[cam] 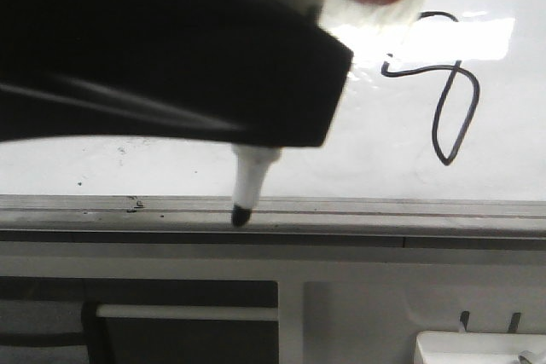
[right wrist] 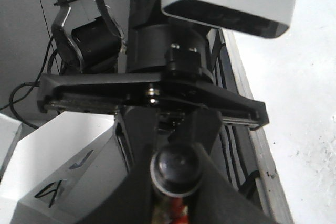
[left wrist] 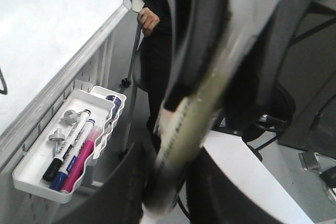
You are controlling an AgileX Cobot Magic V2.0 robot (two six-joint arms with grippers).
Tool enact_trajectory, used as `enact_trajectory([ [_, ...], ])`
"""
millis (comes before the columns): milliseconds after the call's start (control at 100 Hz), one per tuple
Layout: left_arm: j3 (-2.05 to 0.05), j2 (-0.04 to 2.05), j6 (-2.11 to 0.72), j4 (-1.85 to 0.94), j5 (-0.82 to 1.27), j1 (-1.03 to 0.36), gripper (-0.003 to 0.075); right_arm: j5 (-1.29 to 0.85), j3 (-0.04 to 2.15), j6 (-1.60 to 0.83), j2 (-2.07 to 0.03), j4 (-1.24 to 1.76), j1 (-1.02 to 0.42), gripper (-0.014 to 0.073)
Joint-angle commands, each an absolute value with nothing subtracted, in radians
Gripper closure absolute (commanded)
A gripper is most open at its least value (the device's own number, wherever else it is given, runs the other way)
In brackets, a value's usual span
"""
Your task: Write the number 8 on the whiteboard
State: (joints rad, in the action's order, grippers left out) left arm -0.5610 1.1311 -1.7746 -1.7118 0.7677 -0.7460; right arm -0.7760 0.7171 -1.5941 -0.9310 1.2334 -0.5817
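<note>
The number 8 stands drawn on the whiteboard. The gripper clenches a black marker, its tip over the frame edge. The left gripper holds it. Lifting straight away would likely avoid smearing.

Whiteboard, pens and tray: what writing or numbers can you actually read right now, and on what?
"8", hand-drawn in black and lopsided, on the whiteboard: the number 8.
Print on the barrel of the marker in the left gripper: blurred, unreadable.
Labels on the pens in the white tray: too small to read.
Dark strokes on the white box in the right wrist view: not legible as letters.
</note>
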Motion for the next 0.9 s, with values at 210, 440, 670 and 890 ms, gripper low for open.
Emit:
enact_trajectory([
  [210,-0.593,1.119,-1.765,-1.797,0.796,-0.748,0.0741,-0.813,0.744,-1.5,-0.926,1.263,-0.579,0.0455],
  [440,-0.569,1.086,-1.76,-1.797,0.859,-0.748,0.0741,-0.734,0.744,-1.413,-0.884,1.192,-0.57,0.0033],
  [670,-0.47,0.959,-1.708,-1.83,0.714,-0.748,0.0741,-0.724,0.744,-1.144,-0.697,0.884,-0.493,0.0156],
  [890,-0.45,0.923,-1.704,-1.866,0.554,-0.748,0.0741,-0.697,0.744,-1.07,-0.524,0.822,-0.448,0.057],
])
